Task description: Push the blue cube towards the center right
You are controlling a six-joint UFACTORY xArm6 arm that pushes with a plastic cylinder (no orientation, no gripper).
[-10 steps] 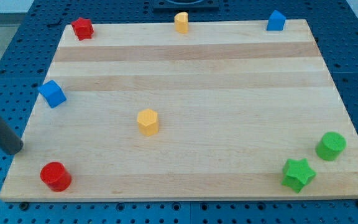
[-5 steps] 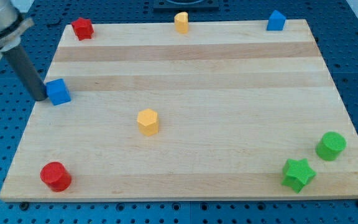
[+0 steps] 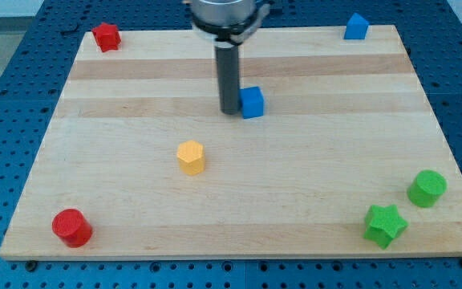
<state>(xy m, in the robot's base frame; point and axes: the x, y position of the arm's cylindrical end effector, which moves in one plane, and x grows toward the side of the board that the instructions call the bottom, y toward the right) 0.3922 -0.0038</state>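
Camera view: my tip (image 3: 230, 111) touches the blue cube's (image 3: 252, 103) left face; no gripper shows.

A straight dark grey rod hangs from a wider silvery collar; my tip (image 3: 229, 111) is blunt.

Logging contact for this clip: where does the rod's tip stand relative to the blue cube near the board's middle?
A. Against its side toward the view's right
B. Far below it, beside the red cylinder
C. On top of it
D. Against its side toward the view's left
D: my tip stands on the board right at the side of the blue cube that faces the view's left, with no visible gap between them.
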